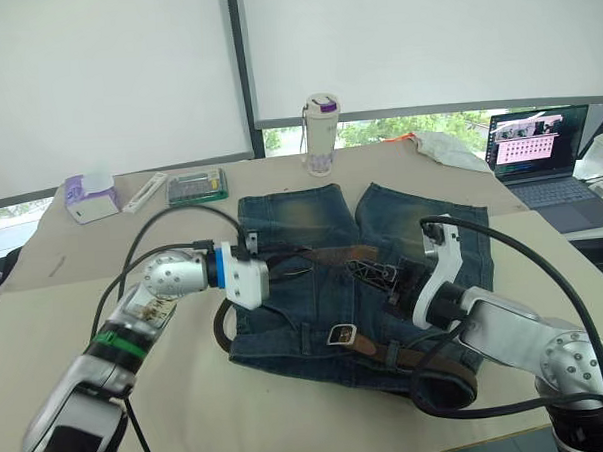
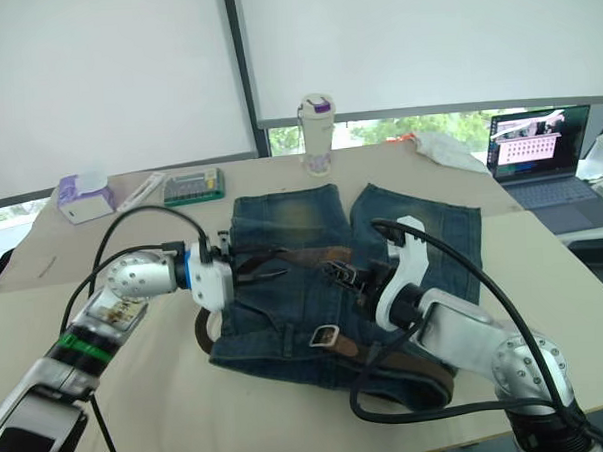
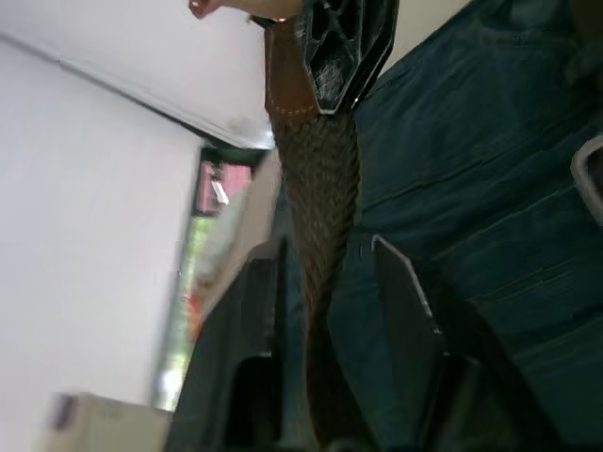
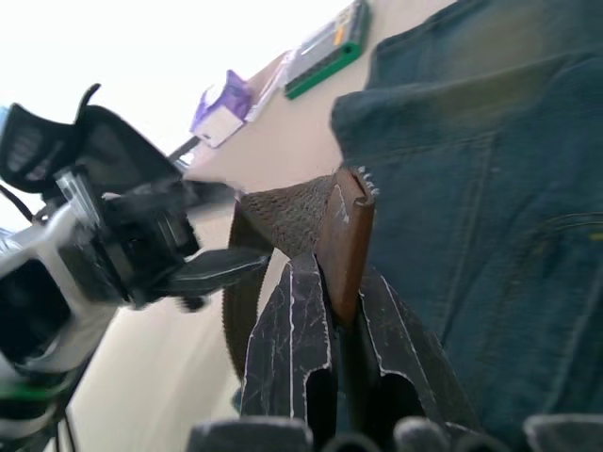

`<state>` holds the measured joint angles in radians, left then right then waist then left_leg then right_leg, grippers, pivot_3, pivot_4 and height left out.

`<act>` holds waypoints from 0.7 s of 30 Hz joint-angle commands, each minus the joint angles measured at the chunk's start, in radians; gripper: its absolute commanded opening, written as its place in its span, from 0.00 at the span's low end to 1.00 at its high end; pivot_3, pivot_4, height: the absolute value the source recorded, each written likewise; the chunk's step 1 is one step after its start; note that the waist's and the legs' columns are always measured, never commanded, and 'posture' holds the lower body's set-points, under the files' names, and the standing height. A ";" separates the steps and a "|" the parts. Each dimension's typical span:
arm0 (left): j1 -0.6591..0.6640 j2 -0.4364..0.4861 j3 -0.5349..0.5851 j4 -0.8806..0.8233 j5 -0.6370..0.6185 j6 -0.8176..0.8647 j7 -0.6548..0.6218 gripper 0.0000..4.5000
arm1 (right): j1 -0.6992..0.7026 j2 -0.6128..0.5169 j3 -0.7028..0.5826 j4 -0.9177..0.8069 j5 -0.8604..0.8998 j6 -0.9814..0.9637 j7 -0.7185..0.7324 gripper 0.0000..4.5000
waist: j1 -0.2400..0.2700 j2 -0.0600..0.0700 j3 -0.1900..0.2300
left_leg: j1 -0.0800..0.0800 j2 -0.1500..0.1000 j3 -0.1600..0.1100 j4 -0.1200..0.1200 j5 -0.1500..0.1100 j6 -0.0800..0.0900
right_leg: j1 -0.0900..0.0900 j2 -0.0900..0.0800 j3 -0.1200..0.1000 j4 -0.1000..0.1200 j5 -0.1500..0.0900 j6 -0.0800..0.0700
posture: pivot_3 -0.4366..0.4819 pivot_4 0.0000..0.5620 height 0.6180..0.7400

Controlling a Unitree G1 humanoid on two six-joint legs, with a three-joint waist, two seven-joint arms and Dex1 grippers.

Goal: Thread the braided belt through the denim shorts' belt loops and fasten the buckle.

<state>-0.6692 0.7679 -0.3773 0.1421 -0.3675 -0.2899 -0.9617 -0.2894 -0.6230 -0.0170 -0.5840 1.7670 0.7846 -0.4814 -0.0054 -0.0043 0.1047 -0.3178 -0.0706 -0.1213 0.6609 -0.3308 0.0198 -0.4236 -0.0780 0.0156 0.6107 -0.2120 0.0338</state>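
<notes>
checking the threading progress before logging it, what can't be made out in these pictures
- Belt loops: too small on the denim shorts in the eye views to tell which ones the braided belt passes through.
- Waistband at the near right: hidden by the right arm in the eye views.
- Buckle: prong too small to tell if fastened.
- Left claw: strap runs between its fingers; contact unclear in the left wrist view.
- Laptop screen: too small to read.

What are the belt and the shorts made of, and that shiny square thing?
The braided belt looks like woven brown cord or leather strips, with a smooth leather-looking tip held in the right claw. The denim shorts look like blue cotton denim, faded yellowish in patches, with stitched seams. The buckle looks like silver metal, since it shines.
</notes>
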 commanded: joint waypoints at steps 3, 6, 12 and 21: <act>-0.033 0.187 0.191 -0.244 -0.791 1.063 0.003 0.59 | 0.010 -0.006 -0.008 -0.032 -0.047 -0.020 0.036 0.00 | -0.021 0.005 0.002 | 0.001 0.000 -0.004 0.000 -0.001 0.001 | 0.000 0.002 -0.002 0.000 -0.001 0.001 | 0.48 0.27 1.00; 0.022 0.171 0.265 -0.245 -0.967 1.295 0.174 0.59 | 0.007 0.001 0.006 -0.031 -0.070 -0.014 0.060 0.00 | -0.023 0.010 0.002 | 0.003 -0.002 -0.004 0.000 0.000 0.000 | 0.001 0.001 -0.003 0.000 -0.002 0.002 | 0.48 0.27 1.00; 0.141 0.044 0.327 -0.292 -1.214 1.448 0.510 0.59 | -0.011 0.004 0.022 -0.030 -0.077 -0.004 0.094 0.00 | -0.016 0.008 0.004 | 0.004 -0.002 -0.003 0.000 0.003 -0.005 | 0.002 0.001 0.000 0.000 -0.002 0.002 | 0.48 0.27 1.00; 0.178 -0.163 0.321 -0.215 -1.605 1.363 1.022 0.59 | -0.009 -0.018 0.042 -0.056 -0.053 0.001 0.101 0.00 | 0.006 0.008 0.003 | 0.003 -0.002 -0.002 0.000 0.004 -0.008 | 0.000 -0.001 0.005 -0.001 -0.001 0.001 | 0.48 0.27 1.00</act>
<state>-0.4894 0.6161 -0.0817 -0.0641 -1.9121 1.0925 0.0046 -0.2938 -0.6381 0.0278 -0.5998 1.6930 0.7886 -0.3904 0.0008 0.0038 0.1080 -0.3148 -0.0730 -0.1234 0.6611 -0.3268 0.0122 -0.4231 -0.0795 0.0204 0.6099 -0.2134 0.0352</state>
